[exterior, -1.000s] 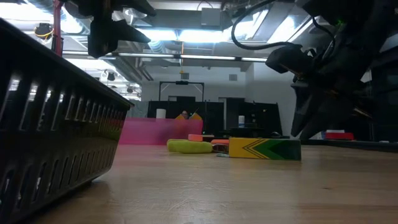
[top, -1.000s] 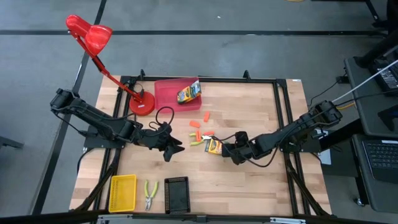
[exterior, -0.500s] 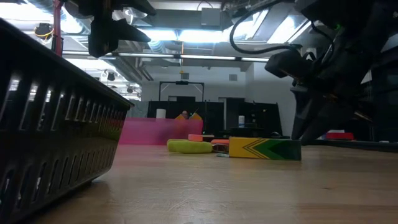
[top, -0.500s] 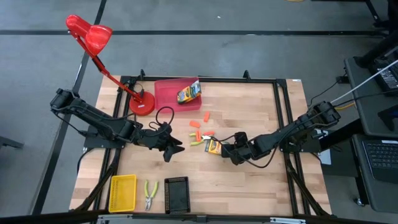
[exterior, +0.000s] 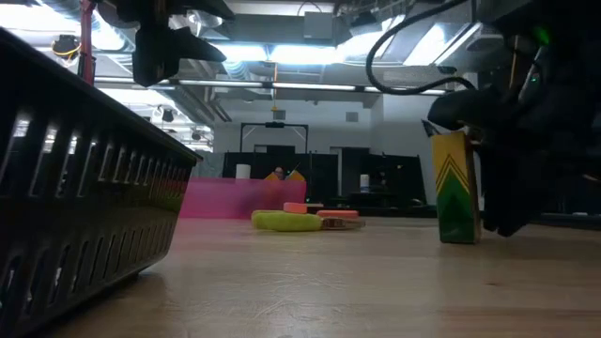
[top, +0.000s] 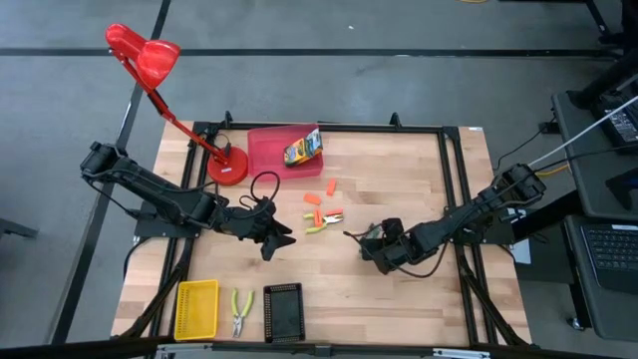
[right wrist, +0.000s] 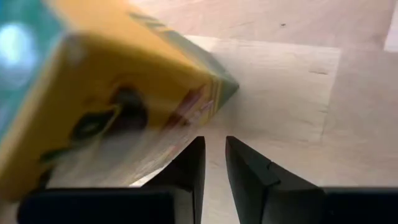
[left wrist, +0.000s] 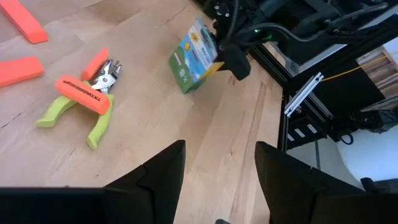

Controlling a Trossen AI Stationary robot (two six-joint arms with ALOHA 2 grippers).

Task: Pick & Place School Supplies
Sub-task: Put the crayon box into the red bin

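Note:
A green-and-yellow cardboard box (exterior: 455, 188) stands on end near the table's middle, and my right gripper (top: 367, 239) is beside it; the box also shows in the left wrist view (left wrist: 196, 56). My left gripper (top: 277, 237) is open and empty above the table, left of the loose items. Yellow-green-handled pliers (left wrist: 84, 109) lie flat on the wood with an orange piece (left wrist: 82, 93) across them. Other orange pieces (top: 317, 199) lie just beyond. A second box (top: 302, 150) lies in the red tray (top: 267, 150). My right gripper does not hold the box between its two fingers. The fingers come slanting down from the table's right. The box stands upright beside them.
A red desk lamp stands on its base (top: 226, 170) at the far left. A yellow tray (top: 196, 307), a second pair of pliers (top: 240, 311) and a black tray (top: 283, 312) sit along the near edge. Bare wood lies between the near trays and the arms.
My right gripper has gone a little toward the table's right edge. The box, which lay flat on the wood beside the pliers, has been tipped up on end and drawn away from them.

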